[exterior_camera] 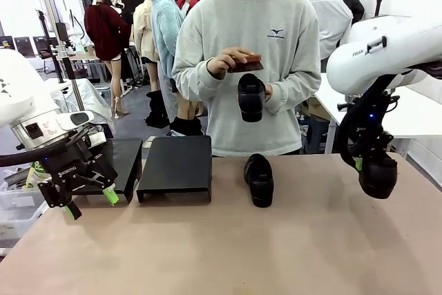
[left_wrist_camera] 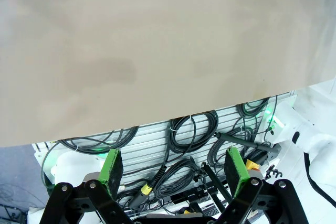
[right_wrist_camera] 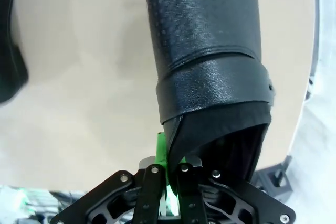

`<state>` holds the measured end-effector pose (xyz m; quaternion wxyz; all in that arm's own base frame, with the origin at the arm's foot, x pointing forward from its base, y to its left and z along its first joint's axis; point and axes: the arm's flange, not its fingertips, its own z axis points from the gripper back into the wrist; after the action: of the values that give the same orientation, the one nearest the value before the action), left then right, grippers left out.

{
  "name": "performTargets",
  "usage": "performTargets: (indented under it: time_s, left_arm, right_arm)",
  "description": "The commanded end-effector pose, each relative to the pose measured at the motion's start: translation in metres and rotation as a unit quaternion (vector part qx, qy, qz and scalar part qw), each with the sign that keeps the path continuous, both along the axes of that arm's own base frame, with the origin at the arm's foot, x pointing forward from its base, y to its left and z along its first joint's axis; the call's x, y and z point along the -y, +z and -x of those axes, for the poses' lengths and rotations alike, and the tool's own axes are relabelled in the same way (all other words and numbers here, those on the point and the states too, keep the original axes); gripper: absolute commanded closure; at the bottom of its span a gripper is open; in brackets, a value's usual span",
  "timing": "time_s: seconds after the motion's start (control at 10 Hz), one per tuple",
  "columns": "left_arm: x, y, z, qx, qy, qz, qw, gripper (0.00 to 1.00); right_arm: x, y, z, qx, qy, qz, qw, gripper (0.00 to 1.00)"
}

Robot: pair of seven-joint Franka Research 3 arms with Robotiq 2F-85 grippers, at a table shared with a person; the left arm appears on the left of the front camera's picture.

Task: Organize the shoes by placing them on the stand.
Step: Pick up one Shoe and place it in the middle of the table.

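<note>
Over the table's [exterior_camera: 207, 253] right side, right gripper [right_wrist_camera: 167, 153] pinched on one shoe [exterior_camera: 378, 174] at its collar, hanging clear. Second shoe [exterior_camera: 260, 179] lies mid-table; person's hand [exterior_camera: 273, 94] holds a third shoe [exterior_camera: 251, 97]. Left gripper [exterior_camera: 86, 202] wide, empty. No shoe on the stand [exterior_camera: 176, 165] yet.

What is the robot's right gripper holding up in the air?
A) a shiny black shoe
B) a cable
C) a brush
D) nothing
A: the right gripper is pinched shut on the rim of a black shoe, which hangs above the table.
</note>
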<state>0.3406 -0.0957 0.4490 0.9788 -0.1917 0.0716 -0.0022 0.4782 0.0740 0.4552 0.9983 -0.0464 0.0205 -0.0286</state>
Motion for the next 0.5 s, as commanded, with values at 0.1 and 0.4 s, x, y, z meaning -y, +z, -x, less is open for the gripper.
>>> performTargets:
  time_s: [0.1, 0.4]
  left_arm:
    - [-0.0005, -0.0007, 0.0011, -0.002, 0.000, 0.002, 1.000, 0.00]
    - [-0.0005, -0.0007, 0.0011, -0.002, 0.000, 0.002, 1.000, 0.00]
  right_arm:
    - [0.0132, -0.0111, -0.0263, 0.005, -0.015, -0.005, 1.000, 1.00]
    - [0.0132, -0.0111, -0.0263, 0.005, -0.015, -0.005, 1.000, 1.00]
